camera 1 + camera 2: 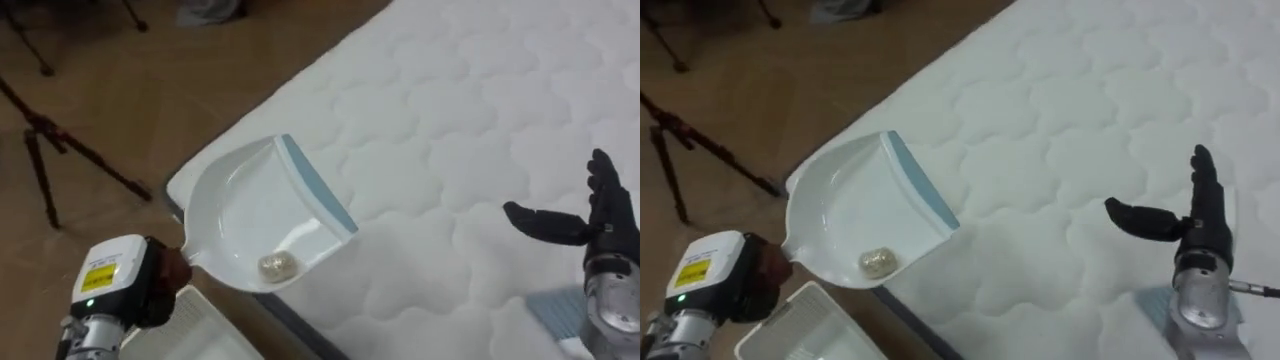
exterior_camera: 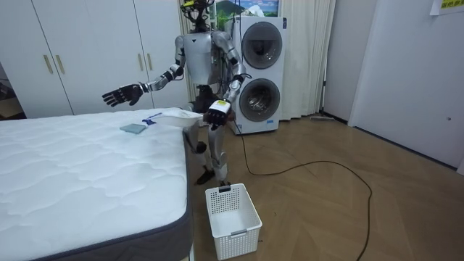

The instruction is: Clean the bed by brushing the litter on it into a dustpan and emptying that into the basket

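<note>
Over the mattress (image 1: 450, 120) corner, in the left eye view, we see the left hand (image 1: 165, 280) clamped on the dustpan (image 1: 250, 215), which a careless tilt could empty back onto it; one pale wad (image 1: 278, 264) lies inside. The right hand (image 1: 600, 225) is spread, empty. Room view: a white basket (image 2: 232, 217) on the floor, seemingly empty.

Head eyes: we look steeply down, close, at the white quilted mattress (image 1: 470, 120) edge. Room view: we face the robot from farther off, sharing that mattress edge.
</note>
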### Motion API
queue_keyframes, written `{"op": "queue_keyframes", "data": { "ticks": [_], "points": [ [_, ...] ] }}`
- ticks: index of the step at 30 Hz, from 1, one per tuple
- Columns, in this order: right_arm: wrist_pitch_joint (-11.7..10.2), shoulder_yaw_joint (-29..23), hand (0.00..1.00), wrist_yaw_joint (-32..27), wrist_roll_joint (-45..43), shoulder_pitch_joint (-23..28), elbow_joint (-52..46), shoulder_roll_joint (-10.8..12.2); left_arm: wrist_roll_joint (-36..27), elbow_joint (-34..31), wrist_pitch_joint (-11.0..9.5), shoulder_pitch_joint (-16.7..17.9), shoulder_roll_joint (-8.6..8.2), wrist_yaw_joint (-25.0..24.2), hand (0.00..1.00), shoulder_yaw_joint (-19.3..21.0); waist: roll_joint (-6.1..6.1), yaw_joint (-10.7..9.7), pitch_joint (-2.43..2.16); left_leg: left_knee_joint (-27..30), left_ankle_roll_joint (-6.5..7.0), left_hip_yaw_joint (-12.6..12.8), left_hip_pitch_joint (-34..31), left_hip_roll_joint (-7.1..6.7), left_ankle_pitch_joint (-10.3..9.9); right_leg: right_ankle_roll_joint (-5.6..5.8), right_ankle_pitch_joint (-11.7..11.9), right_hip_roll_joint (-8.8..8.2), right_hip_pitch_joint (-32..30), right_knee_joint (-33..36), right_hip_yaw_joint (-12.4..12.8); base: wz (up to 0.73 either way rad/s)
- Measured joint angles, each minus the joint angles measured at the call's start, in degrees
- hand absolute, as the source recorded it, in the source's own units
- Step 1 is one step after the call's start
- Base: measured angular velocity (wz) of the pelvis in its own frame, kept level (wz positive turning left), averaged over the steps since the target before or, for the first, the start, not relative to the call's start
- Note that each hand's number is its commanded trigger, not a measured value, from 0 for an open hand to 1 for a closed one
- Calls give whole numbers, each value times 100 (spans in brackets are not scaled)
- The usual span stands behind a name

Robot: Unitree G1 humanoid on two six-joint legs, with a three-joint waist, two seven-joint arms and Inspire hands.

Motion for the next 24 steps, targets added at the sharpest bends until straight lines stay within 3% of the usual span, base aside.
{"op": "queue_keyframes", "data": {
  "ticks": [1, 3, 5, 9, 15, 19, 22, 24],
  "points": [
    [-3, -4, 0, 56, -9, 7, -35, 31, 3, 9, 5, -16, -24, -59, 100, 59, -5, -19, 24, 66, -24, -81, -106, -44, 0, -160, 201, 112, -155, -338, 302, 54],
    [-5, -16, 0, 67, -22, 54, -51, 30, 3, -26, -25, -9, -49, -133, 100, 60, 63, 21, 10, 74, -71, -93, -212, -42, 26, -207, 266, 130, -115, -367, 232, 38],
    [-4, 0, 0, 74, -19, 105, -48, 44, 5, -141, -75, -7, -58, -169, 100, 90, 73, 89, 15, -15, -66, 272, -301, 9, 85, -217, 262, 134, -103, -371, 89, 31],
    [-4, -1, 0, 88, -16, 113, -48, 53, 9, -287, -129, -8, -73, -172, 100, 95, -9, 95, 31, -5, -23, 695, -410, 102, 125, -172, 209, 90, -61, -391, -138, 48],
    [-4, 53, 0, 93, -61, 116, -43, 217, 4, -269, -120, -8, -88, -172, 100, 95, -123, 113, 15, 77, 57, 487, -603, -18, 176, -113, 217, 37, -49, -461, -424, 37],
    [-4, 51, 0, 95, -17, 121, -42, 218, -5, -262, -118, -9, -52, -173, 100, 99, -127, 98, 18, 86, 113, 637, -691, -34, 205, -83, 216, -26, -32, -434, -592, 30],
    [-3, 50, 0, 119, 84, 119, -42, 219, -6, -253, -132, -10, -53, -216, 100, 98, -139, 102, 29, 100, 177, 827, -670, -23, 188, 13, 139, -104, -9, -232, -653, 25],
    [-3, 53, 0, 128, 57, 118, -40, 220, -9, -253, -138, -18, -54, -279, 100, 98, -93, 126, 50, 181, 212, 698, -668, -45, 151, 16, 131, -102, -33, -78, -622, 26]
  ]
}}
